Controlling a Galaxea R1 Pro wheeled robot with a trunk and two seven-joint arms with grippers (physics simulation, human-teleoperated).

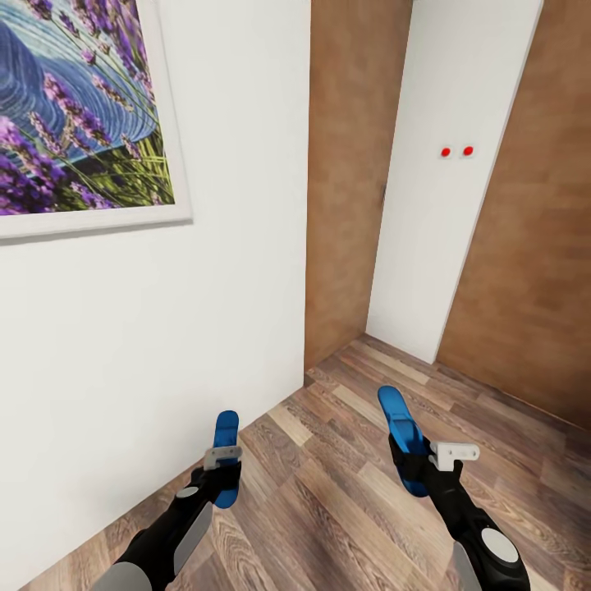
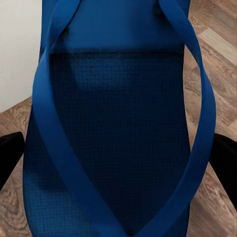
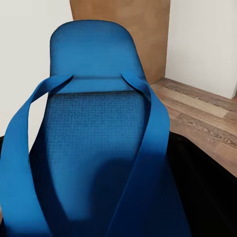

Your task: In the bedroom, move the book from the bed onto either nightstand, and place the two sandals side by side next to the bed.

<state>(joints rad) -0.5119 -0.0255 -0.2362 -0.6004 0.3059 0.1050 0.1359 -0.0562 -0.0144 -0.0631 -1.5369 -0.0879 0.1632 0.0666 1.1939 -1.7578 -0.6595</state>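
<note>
Each of my grippers carries one bright blue sandal above the wood-plank floor. The left gripper is shut on a sandal that stands up close to the white wall; in the left wrist view its sole and straps fill the frame between the dark fingers. The right gripper is shut on the other sandal, tilted slightly left; its sole shows close up in the right wrist view. The book, bed and nightstand are out of view.
A white wall with a framed lavender picture stands close on the left. Ahead are brown wood panels and a white panel with two red dots. Plank floor extends ahead and to the right.
</note>
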